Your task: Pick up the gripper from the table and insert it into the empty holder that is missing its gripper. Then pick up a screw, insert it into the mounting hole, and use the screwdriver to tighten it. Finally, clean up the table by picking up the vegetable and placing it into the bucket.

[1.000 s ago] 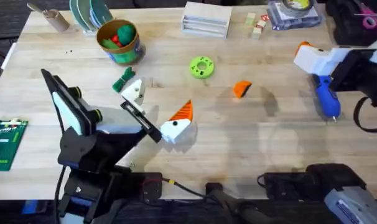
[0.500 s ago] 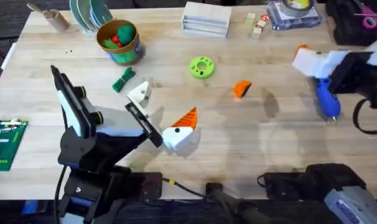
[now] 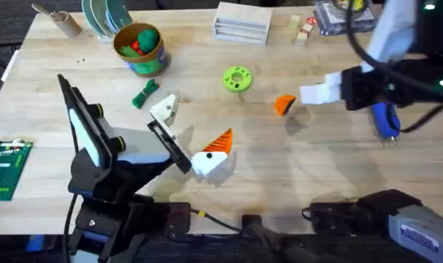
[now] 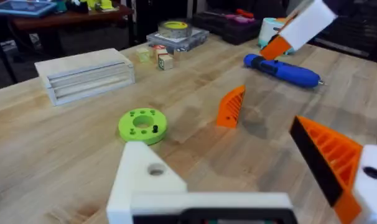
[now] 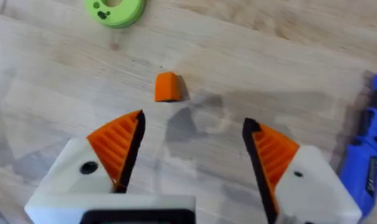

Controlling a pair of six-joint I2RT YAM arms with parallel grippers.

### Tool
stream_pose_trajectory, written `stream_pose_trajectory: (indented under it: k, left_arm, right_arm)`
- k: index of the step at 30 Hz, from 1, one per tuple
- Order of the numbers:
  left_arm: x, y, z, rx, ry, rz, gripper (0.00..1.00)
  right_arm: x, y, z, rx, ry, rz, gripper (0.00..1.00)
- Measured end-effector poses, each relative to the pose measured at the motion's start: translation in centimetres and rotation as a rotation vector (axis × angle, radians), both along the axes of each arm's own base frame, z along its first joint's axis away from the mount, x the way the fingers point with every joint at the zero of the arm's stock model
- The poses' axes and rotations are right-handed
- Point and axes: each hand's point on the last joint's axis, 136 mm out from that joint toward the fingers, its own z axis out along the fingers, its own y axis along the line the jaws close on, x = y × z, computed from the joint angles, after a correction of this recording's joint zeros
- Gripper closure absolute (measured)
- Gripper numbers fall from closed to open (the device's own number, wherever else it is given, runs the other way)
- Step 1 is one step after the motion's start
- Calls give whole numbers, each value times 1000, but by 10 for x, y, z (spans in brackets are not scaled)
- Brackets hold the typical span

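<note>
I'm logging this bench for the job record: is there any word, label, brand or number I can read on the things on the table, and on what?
None can be read.
Roll of tape on the clear case: markings too blurred to read.
Green board at the table's left edge: small marks, too small to read.
Small blocks: no legible letters.
Screwdriver: no label shows.

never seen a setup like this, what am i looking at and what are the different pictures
Two robot arms work at a wooden table. One picture looks down from above; the other two come from cameras on each wrist. The left gripper has one orange ribbed pad, while its other white holder is bare. The right gripper is open above the loose orange gripper pad lying on the table, holding nothing. Also lying there: a blue screwdriver, a lime disc, a dark green vegetable and a green bucket.
</note>
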Motion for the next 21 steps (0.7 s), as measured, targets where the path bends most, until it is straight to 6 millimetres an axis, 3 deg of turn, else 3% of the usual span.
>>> stream_pose_trajectory:
  k: [6, 7, 14, 20, 21]
  left_arm:
    - [0, 0, 0, 3, -3, -2, 8]
    - [0, 0, 0, 4, -5, -2, 8]
    - [0, 0, 0, 4, -5, -2, 8]
    - [0, 0, 0, 4, -5, -2, 8]
    - [0, 0, 0, 4, -5, -2, 8]
  right_arm:
    - [17, 29, -12, 52, 20, 84, 7]
    - [19, 41, -24, 54, 56, 119, 7]
    - [23, 45, -58, 32, 166, 126, 14]
    - [25, 45, -71, 14, 202, 134, 124]
    - [24, 45, -75, 1, 210, 153, 221]
